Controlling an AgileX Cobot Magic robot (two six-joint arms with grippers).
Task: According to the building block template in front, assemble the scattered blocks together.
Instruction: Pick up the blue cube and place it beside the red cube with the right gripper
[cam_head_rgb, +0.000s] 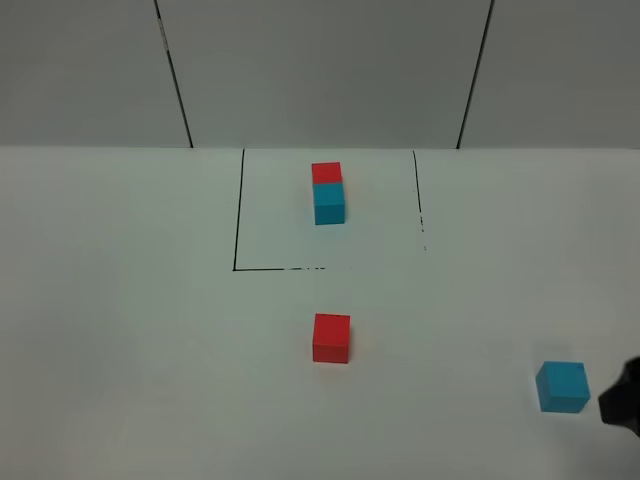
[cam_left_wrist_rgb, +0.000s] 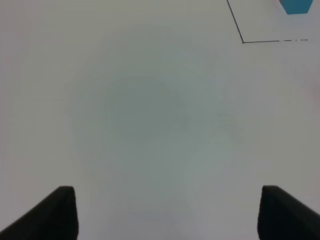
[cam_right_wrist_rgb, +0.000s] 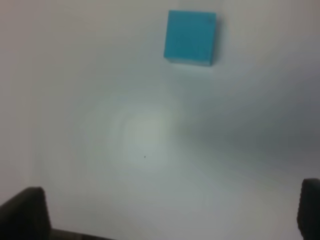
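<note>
As it gapes, the right pincer (cam_right_wrist_rgb: 167, 212) hovers near the cyan cube (cam_right_wrist_rgb: 191, 37).

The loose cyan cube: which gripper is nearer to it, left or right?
Right. The right gripper hangs open just beside the loose cyan cube, which lies ahead of its fingers. The left gripper, out of the high view, faces bare table, the black frame's corner and the edge of the stacked cyan cube.

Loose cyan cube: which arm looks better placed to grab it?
Right, probably: the open right gripper hovers beside the cyan cube; the left gripper has no loose cube near it.
</note>
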